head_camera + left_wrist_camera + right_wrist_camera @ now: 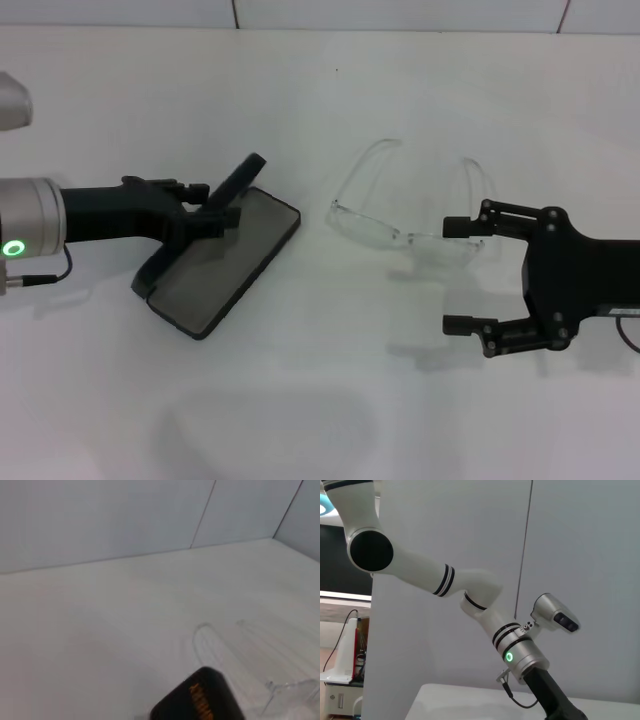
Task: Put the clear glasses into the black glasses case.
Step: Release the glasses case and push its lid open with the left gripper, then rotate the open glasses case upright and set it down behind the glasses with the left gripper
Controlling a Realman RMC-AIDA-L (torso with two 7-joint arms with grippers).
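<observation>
The left gripper (pixel 222 205) starts to close around the raised lid of the black glasses case (pixel 222 265), which lies open on the white table (pixel 320 400) with its grey lining up. The gripper's fingertips are partly hidden behind the lid edge. The right gripper (pixel 457 275) hangs spread wide, its upper finger well above one lens end, not touching it. The clear glasses (pixel 410 225) lie unfolded between case and right gripper, fully transparent and faint against the table. One case, one pair of glasses.
</observation>
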